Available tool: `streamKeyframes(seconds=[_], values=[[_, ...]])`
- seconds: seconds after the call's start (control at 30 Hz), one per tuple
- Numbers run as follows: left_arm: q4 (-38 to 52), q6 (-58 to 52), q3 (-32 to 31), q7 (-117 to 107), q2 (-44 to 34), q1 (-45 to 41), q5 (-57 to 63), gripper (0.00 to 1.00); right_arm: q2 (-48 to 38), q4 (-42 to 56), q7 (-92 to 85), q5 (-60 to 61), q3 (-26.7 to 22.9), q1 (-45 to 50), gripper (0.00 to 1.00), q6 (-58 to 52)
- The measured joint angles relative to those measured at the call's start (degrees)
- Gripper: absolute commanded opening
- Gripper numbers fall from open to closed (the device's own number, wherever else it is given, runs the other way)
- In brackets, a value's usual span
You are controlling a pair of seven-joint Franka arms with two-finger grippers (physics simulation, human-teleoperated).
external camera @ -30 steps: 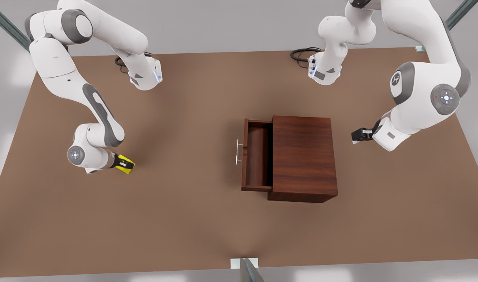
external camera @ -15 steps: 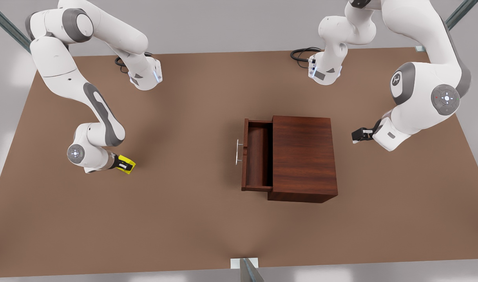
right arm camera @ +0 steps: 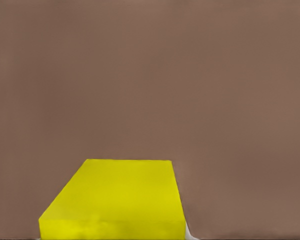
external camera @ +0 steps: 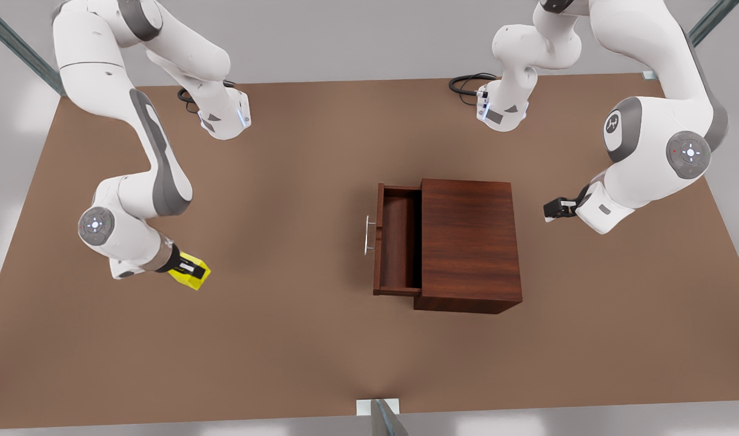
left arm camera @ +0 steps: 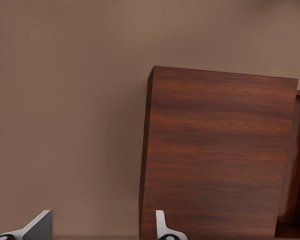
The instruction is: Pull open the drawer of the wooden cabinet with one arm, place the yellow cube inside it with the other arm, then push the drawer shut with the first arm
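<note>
In the front view I see the right gripper clamped on the yellow cube near the table's left edge, with the drawer open at mid-table. A weak grip could drop the cube during transit. The left wrist view adds the cabinet beside the left gripper, spread wide and waiting. The right wrist view shows the cube's top face.

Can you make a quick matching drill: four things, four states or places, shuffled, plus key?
Things
1. yellow cube
2. drawer
3. left gripper
4. cabinet

States or places
A. pulled open, nothing inside
B. open, beside the cabinet on the front view's right
C. gripped by the right gripper, far from the cabinet
D. standing mid-table, largest item

Pairs: 1-C, 2-A, 3-B, 4-D
</note>
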Motion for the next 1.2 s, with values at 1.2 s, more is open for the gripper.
streamKeyframes(seconds=[1.2], values=[[0.0, 0.0, 0.0, 0.2, 0.1, 0.0, 0.1, 1.00, 26.0, 42.8, 62.9, 2.6, -13.5, 56.3, 0.65, -1.8]])
